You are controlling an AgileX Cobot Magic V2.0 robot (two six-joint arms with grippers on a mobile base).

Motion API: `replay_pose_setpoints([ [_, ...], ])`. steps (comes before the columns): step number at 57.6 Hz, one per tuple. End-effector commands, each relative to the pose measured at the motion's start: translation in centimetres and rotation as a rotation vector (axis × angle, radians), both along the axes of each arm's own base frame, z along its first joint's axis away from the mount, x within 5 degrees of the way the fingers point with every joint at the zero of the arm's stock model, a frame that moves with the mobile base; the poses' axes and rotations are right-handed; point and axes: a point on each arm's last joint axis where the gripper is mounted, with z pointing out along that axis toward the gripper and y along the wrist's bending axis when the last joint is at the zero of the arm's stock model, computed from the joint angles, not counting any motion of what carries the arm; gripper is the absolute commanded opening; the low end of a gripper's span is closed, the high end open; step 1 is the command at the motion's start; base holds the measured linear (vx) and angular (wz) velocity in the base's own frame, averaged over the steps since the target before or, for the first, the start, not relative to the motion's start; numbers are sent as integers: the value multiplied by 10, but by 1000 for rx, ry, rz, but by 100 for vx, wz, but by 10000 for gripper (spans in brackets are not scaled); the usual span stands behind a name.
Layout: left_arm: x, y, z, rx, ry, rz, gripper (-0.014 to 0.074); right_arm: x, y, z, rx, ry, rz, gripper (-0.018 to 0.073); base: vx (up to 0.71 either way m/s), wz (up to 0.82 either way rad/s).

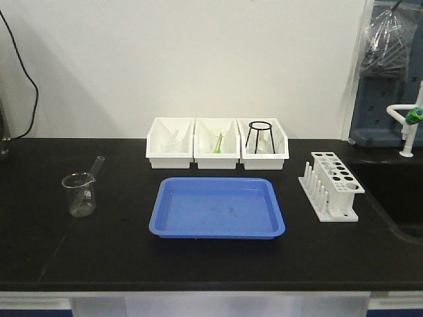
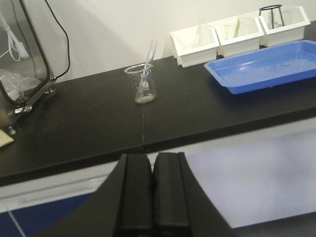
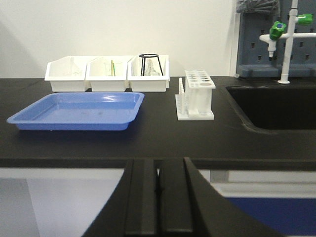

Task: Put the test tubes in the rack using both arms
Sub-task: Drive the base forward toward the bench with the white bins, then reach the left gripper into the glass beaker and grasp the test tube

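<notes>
okay, here we are at the black counter (image 1: 119, 257). over on the left stands the glass beaker (image 1: 79, 195), and one test tube (image 1: 98, 165) leans inside it, open rim poking up past the lip and tilted to the right. the left wrist view shows the same pair: test tube (image 2: 148, 64) slanting out of the beaker (image 2: 141, 84), both well beyond the fingers.

now the left gripper (image 2: 152, 170): its two black fingers are pressed flat together with nothing between them, and it hangs off the near edge of the counter. the right gripper (image 3: 158, 173) is just the same, fingers pressed together, nothing pinched, sitting short of the near edge.

on the right side of the counter is the white rack (image 1: 334, 185), standing upright with its holed top plate facing up and its pegs along the left side. from the right wrist it sits straight ahead (image 3: 196, 94), between the blue tray (image 3: 79, 111) and the sink (image 3: 276, 106).

that blue tray (image 1: 217, 208) takes the middle of the counter. behind it, three white bins (image 1: 217, 152) line up against the wall, and the rightmost one holds a black wire stand (image 1: 259, 135). far right, a white tap with a green knob (image 1: 413, 115).
</notes>
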Motion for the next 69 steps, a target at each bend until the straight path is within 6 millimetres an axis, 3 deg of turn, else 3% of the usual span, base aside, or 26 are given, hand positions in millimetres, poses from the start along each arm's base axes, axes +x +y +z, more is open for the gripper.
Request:
replay_pose_setpoints([
  [1,1,-1,-2,-15,-63,-9,-20,-1,0,4,-6,-81,-7,-7,42,4],
  [69,1,-1,-2,-15,-63,-9,-20,-1,0,4,-6,-80,-7,-7,34,-1],
])
